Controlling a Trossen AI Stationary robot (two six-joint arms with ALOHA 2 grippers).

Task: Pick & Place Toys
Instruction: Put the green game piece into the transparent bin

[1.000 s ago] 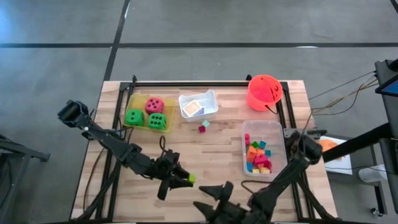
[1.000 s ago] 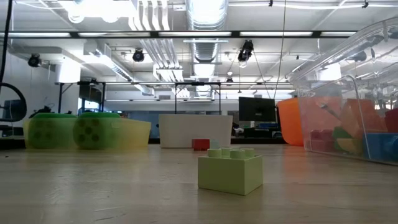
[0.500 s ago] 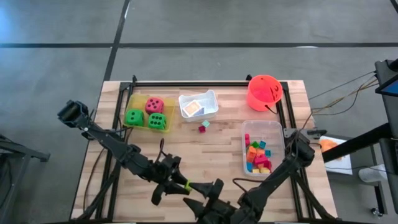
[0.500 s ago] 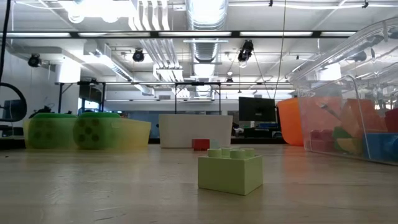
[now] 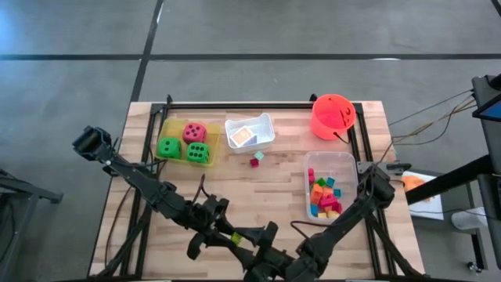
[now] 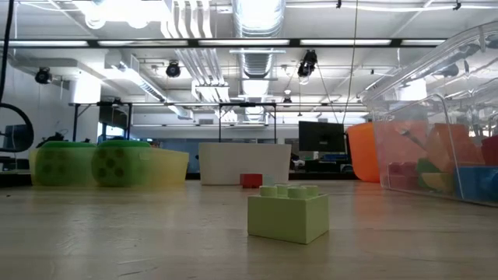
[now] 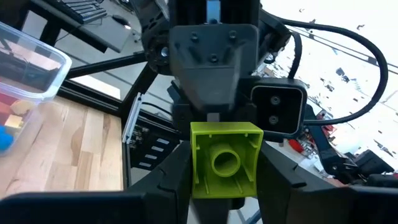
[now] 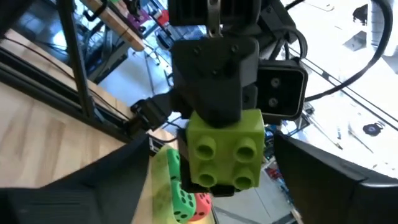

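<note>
Jaws: left gripper (image 5: 226,237) clamped on lime-green brick (image 7: 224,160), lifted above table's near edge; right gripper (image 8: 221,186) spread wide around same brick, now drawn in face to face and beginning to close. Handover judged under way. Brick: square, four studs, hollow underside. Second pale green brick (image 6: 288,212) lay on table (image 5: 266,184). Farther: clear tray (image 5: 332,188) of bricks; dice (image 5: 185,142) near far left corner.

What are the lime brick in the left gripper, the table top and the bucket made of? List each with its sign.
Held lime brick: likely moulded plastic, smooth with a slight sheen; hollow ribbed underside, round studs.
Table top: wood, matt; visible grain and plank seams.
Bucket: probably plastic, glossy orange-red; uniform colour, thin rim.
</note>
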